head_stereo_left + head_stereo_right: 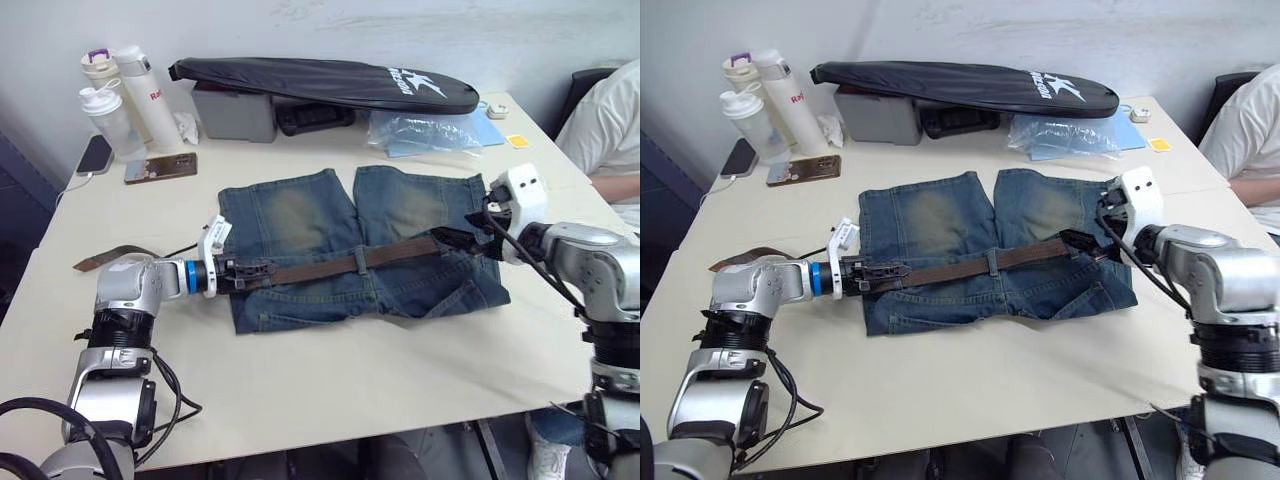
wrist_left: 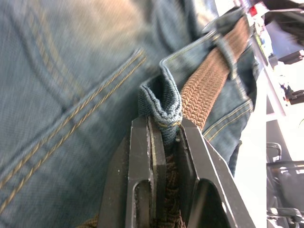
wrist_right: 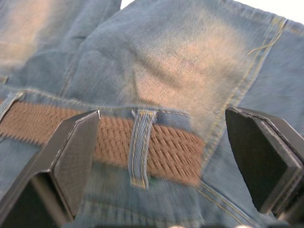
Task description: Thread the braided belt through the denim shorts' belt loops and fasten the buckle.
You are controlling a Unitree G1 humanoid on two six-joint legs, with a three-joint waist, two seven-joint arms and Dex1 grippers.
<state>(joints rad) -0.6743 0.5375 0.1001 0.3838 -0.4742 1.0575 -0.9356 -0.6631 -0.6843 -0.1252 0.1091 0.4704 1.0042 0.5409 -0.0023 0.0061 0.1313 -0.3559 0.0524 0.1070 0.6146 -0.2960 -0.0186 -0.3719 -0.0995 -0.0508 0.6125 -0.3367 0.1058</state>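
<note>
The faded blue denim shorts (image 1: 360,250) lay flat on the pale table (image 1: 330,390) with the long, dark brown braided belt (image 1: 350,265) running along the waistband, already under a narrow denim belt loop (image 3: 141,147) near the right end. The main risk seemed to be bunching: the left gripper (image 2: 164,142) had pinched a fold of waistband denim against the belt, so any pull could drag the shorts sideways instead of feeding the belt onward. The belt's loose tail (image 1: 110,257) trailed off the shorts to the left and might snag. The left arm lay low and level, reaching in from the left edge. The right gripper (image 3: 161,137), its fingers spread wide and holding nothing, hovered over the belt's right end.
</note>
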